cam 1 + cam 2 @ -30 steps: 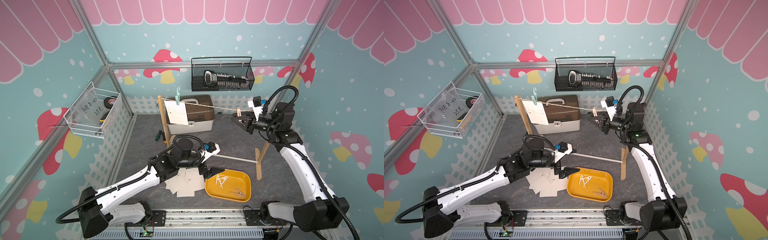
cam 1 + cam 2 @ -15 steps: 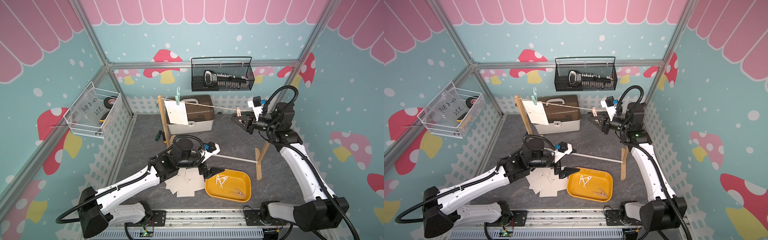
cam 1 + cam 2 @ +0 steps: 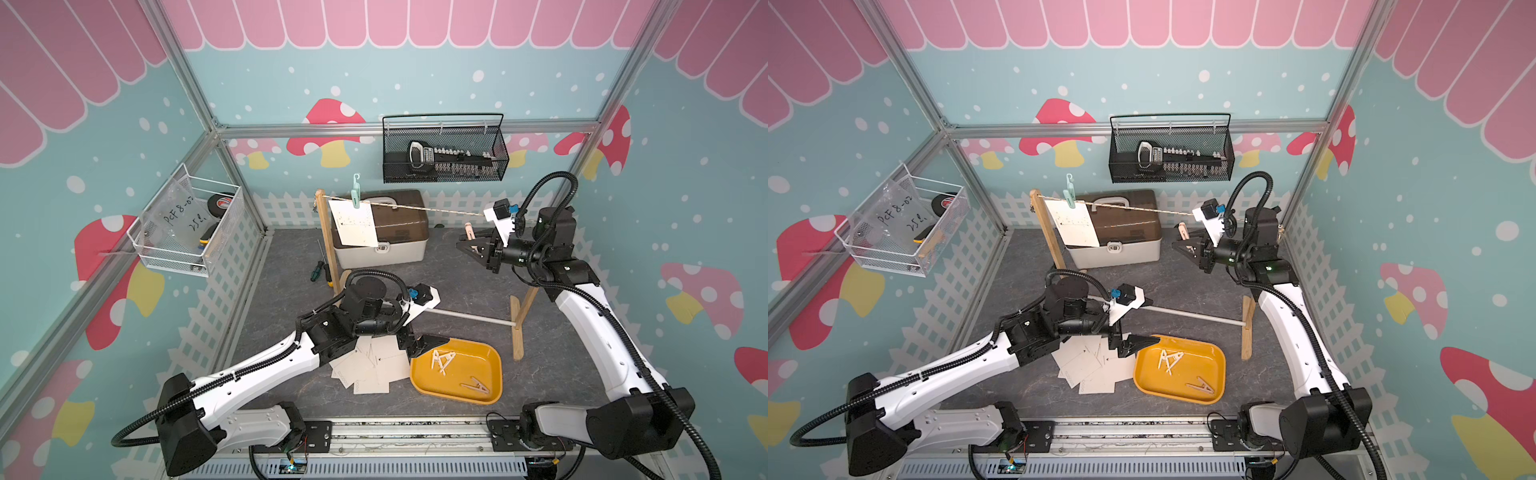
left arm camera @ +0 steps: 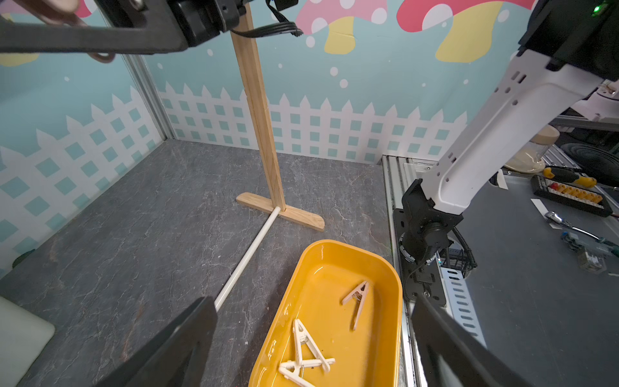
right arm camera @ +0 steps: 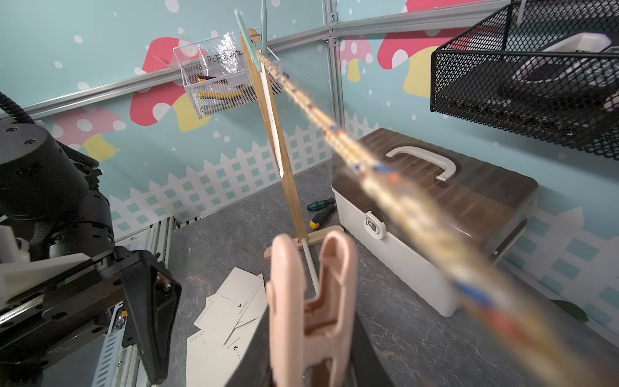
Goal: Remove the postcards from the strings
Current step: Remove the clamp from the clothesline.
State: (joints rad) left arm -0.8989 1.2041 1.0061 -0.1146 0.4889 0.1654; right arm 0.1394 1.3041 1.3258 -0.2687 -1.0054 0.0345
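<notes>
Pressed together at the right gripper (image 3: 468,246) on a pink peg (image 5: 311,301), tail end between the fingers, mouth up and gaping. Held just under the string (image 3: 436,210), near one end, and judged clear of it. Spread wide at the left gripper (image 3: 430,344), with nothing between the fingers (image 4: 187,341); low, well below the string, on the robot's side of it.

Further along the string, at the end away from the right gripper: one card (image 3: 353,224) hanging, pinned at its top edge by a green peg (image 3: 355,195). Down on the floor, on the robot's side of the string: loose cards (image 3: 370,368) in a fanned heap, and a tray (image 3: 457,401) with cream pegs (image 4: 304,355) in it.

Judged light and thin, stiff enough to hang flat, yet easy to crease or tear if yanked. Probably smooth too, so likely to slip from a shallow pinch. Best to squeeze the green peg's tail first, then take the card squarely by a lower corner or side edge, well under the string.

From the right wrist: the pink peg's open mouth up close, the string as a blur running past beside it, the hanging card edge-on only. From both top views: that card's printed face and the gap between pink peg and string. From the left wrist: the cream pegs and both fingers far apart, but no card and no string.
</notes>
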